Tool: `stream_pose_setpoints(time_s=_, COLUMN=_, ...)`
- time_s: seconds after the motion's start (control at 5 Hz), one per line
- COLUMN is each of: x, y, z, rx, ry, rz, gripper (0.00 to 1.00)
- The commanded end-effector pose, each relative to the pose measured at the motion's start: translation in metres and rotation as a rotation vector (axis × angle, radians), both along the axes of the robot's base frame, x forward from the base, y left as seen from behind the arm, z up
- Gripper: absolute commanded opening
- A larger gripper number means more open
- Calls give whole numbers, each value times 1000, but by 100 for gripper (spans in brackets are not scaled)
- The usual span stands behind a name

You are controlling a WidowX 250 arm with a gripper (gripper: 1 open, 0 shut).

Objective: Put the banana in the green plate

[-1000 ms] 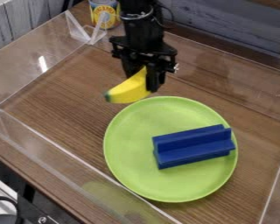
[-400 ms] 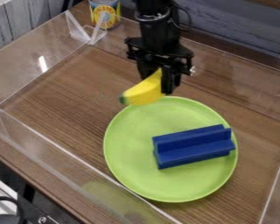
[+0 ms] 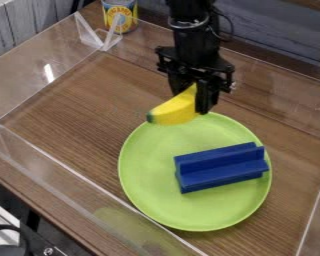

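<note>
The yellow banana (image 3: 175, 110) hangs tilted in the air over the far rim of the green plate (image 3: 156, 165). My black gripper (image 3: 202, 95) comes down from above and is shut on the banana's upper right end. A blue ridged block (image 3: 222, 167) lies on the right half of the plate, apart from the banana. The banana's dark tip points down and to the left.
A clear plastic wall (image 3: 56, 60) rings the wooden table (image 3: 69, 125). A can with a yellow label (image 3: 117, 16) stands at the back left of the arm. Bare wood lies left of the plate.
The gripper has carried the banana to the right and slightly nearer, from left of the plate's far edge to above its rim. The plate and blue block have not moved.
</note>
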State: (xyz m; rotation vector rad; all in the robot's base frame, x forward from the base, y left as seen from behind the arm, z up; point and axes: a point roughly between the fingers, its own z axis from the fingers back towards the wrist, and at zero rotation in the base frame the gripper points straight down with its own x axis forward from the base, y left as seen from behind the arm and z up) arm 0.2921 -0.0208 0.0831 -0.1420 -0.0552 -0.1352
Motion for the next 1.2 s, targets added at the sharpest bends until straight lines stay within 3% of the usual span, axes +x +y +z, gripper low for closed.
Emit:
stream_pose_setpoints(time_s=0.0, x=6, y=-6, z=16, rx=-1, ry=-54, rz=-9, gripper=100)
stream_pose_setpoints(time_s=1.0, x=5, y=-21, z=32, rx=16, ry=-67, rz=-54, gripper=100)
